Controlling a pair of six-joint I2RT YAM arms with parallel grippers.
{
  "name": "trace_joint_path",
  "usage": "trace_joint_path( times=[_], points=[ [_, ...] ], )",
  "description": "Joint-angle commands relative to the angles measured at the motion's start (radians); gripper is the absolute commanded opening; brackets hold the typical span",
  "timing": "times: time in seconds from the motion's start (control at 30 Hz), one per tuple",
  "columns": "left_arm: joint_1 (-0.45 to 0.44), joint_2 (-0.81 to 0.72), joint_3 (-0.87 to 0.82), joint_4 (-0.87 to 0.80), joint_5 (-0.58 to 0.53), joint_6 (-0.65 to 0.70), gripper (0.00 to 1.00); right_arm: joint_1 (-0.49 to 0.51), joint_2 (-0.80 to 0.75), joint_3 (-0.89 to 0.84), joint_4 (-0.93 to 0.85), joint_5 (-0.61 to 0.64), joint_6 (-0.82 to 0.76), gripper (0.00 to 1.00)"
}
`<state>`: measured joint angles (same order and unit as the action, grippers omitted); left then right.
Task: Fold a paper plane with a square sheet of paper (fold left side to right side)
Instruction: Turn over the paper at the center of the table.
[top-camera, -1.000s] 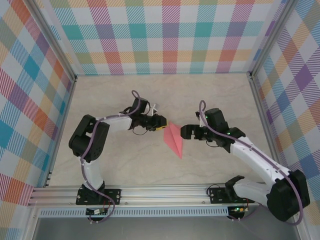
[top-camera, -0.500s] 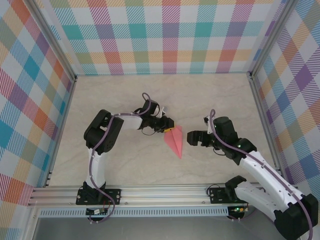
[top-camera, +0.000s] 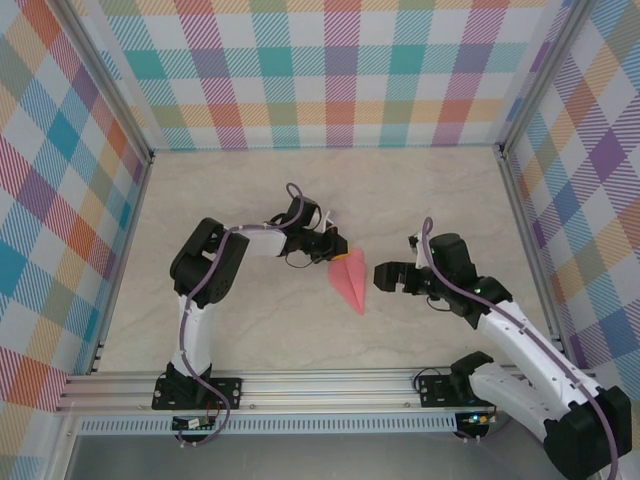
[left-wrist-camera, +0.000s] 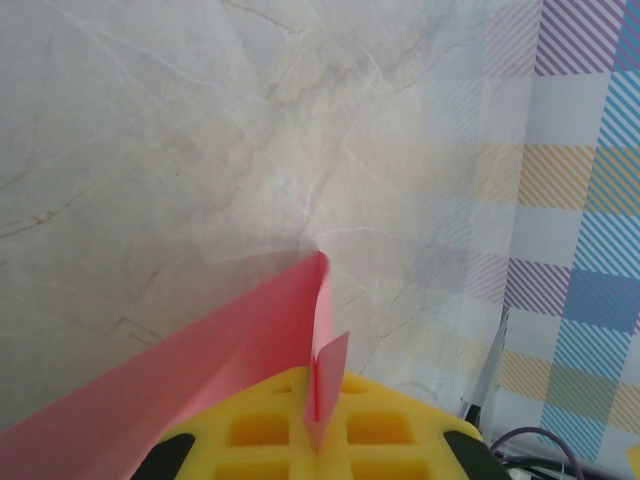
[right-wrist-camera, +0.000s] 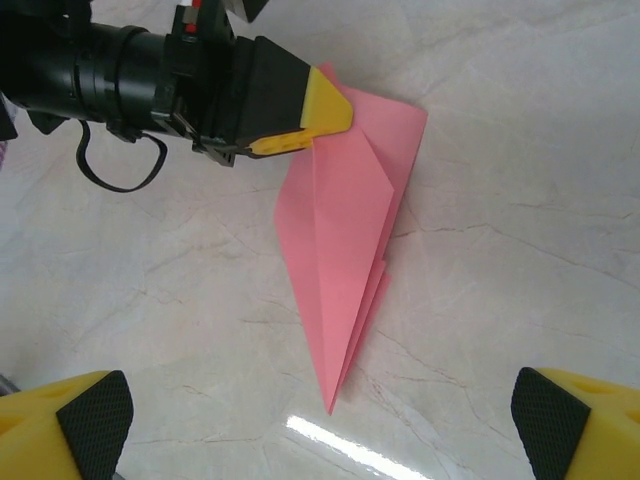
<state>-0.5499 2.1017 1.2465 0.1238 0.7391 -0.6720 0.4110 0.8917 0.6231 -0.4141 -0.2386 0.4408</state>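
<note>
The black-and-white left arm (top-camera: 205, 262) is bent at the elbow. Its yellow-tipped left gripper (top-camera: 342, 257) is pressed closed on the pink folded paper (top-camera: 351, 281). The right arm (top-camera: 520, 330) stretches forward, and its right gripper (top-camera: 383, 276) is spread wide.

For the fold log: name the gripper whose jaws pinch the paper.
The left gripper, shut on the paper plane at its wide end; the right gripper stands open, apart.

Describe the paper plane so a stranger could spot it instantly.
On the pale marble-look table walled by plaid panels, look between the left gripper and the right gripper. The paper plane is a slim pink-red dart, tip toward the near edge, wide end pinched by the left gripper; nothing else on the tabletop is paper.
</note>
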Motion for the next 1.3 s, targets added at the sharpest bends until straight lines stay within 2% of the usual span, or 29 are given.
trace_joint_path(
  times=[0.0,0.2,0.47,0.6,0.83,0.97,1.07,1.13,1.27],
  points=[
    [-0.008,-0.123,0.019,-0.048,-0.015,0.051,0.01,-0.091,0.036,-0.035,0.126,-0.244,0.048,1.00],
    [0.012,-0.302,0.013,-0.134,-0.049,0.088,0.00,-0.263,0.136,-0.073,0.364,-0.589,0.135,1.00],
    [0.058,-0.522,0.054,-0.202,-0.076,0.116,0.00,-0.269,0.236,-0.024,0.713,-0.795,0.310,1.00],
    [0.060,-0.568,0.101,-0.193,-0.066,0.096,0.00,-0.188,0.265,0.015,0.780,-0.800,0.324,1.00],
    [0.059,-0.601,0.119,-0.125,-0.025,0.028,0.00,-0.052,0.369,0.048,0.936,-0.734,0.420,1.00],
    [0.060,-0.608,0.105,-0.109,-0.008,0.008,0.00,-0.006,0.387,0.087,0.942,-0.708,0.421,1.00],
    [0.059,-0.613,0.088,-0.102,-0.003,-0.002,0.00,-0.006,0.369,0.103,0.944,-0.700,0.429,0.89],
    [0.060,-0.614,0.075,-0.095,-0.001,-0.010,0.00,-0.006,0.356,0.107,0.927,-0.690,0.425,0.77],
    [0.059,-0.612,0.058,-0.084,0.007,-0.024,0.00,-0.006,0.335,0.106,0.879,-0.670,0.399,0.59]
  ],
)
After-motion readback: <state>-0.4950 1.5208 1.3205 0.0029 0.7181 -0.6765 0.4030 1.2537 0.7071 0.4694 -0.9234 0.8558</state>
